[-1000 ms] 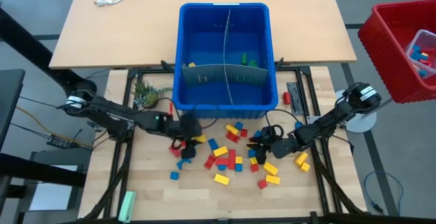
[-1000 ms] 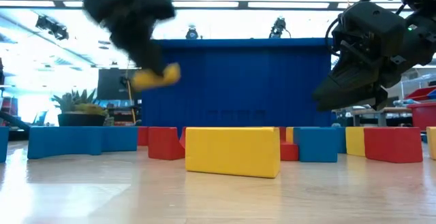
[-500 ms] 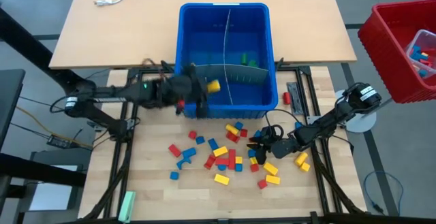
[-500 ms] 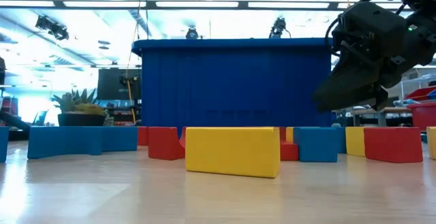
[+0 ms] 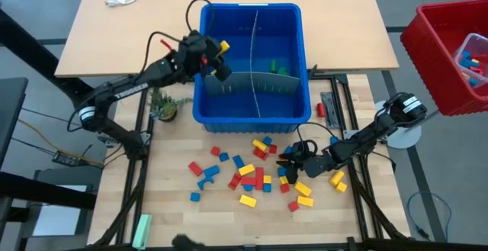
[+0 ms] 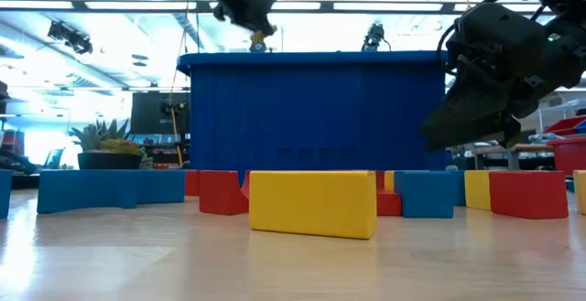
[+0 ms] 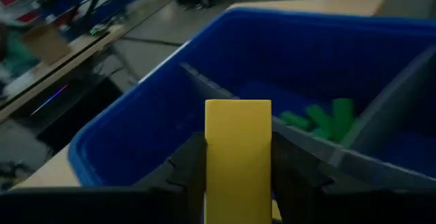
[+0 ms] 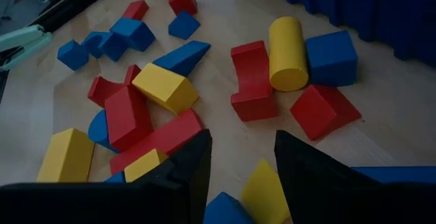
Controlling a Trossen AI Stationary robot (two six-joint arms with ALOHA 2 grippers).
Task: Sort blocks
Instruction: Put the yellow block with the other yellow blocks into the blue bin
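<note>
1. The blue bin (image 5: 252, 64) stands at the far side of the table, split by grey dividers into compartments; green blocks (image 5: 276, 67) already lie in the far right one, and a few small blocks near the cross divider.
2. The left arm reaches over the bin's left wall, with the left gripper (image 5: 217, 55) above the left compartment. The step in hand looks like the drop-off of a carried block.
3. The right arm lies low across the table's right side. Its right gripper (image 5: 292, 162) hovers just over the loose pile with its fingers parted, and a yellow block and a blue one show between them in the right wrist view.
4. The scattered blocks (image 5: 255, 171), red, yellow and blue, lie on the wooden table in front of the bin.
5. The yellow block (image 7: 238, 152) is clamped between the left gripper's fingers, standing upright over the bin's interior.
6. The next move likely calls for the yellow compartment to be chosen, away from the green ones, and the fingers spread to let the block fall clear of the dividers.
</note>
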